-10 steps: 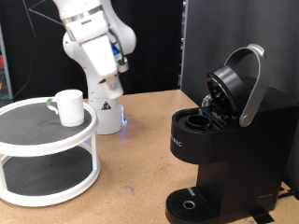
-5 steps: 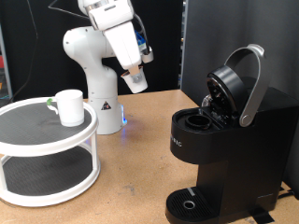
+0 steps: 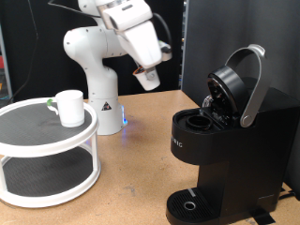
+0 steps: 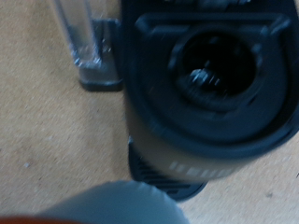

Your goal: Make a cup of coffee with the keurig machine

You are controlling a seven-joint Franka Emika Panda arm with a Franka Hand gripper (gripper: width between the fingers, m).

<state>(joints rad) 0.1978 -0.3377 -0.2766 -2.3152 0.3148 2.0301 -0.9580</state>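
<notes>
The gripper (image 3: pixel 150 79) hangs in the air above the wooden table (image 3: pixel 141 150), between the arm's white base and the keurig machine (image 3: pixel 225 141), holding a white coffee pod between its fingers. The keurig machine stands at the exterior view's right with its silver-grey handle (image 3: pixel 251 84) raised and its lid tipped back, so the round pod chamber (image 4: pixel 213 70) lies open, and the wrist view looks almost straight down into it. The machine looks heavy, rigid and unlikely to shift under a light touch, though its glossy black shell offers little grip; the handle band seems the natural place to press or pull. The cup (image 3: pixel 68 107) stands upright on the top tier of a round white two-tier stand (image 3: pixel 47 155) at the exterior view's left, well apart from both machine and gripper. It appears light, stiff, smooth and breakable; its rim or side handle look like the safest holds. There is bare tabletop between stand and machine, but the raised lid and handle crowd the space above the chamber, and the stand's lip edges the cup's tier.
</notes>
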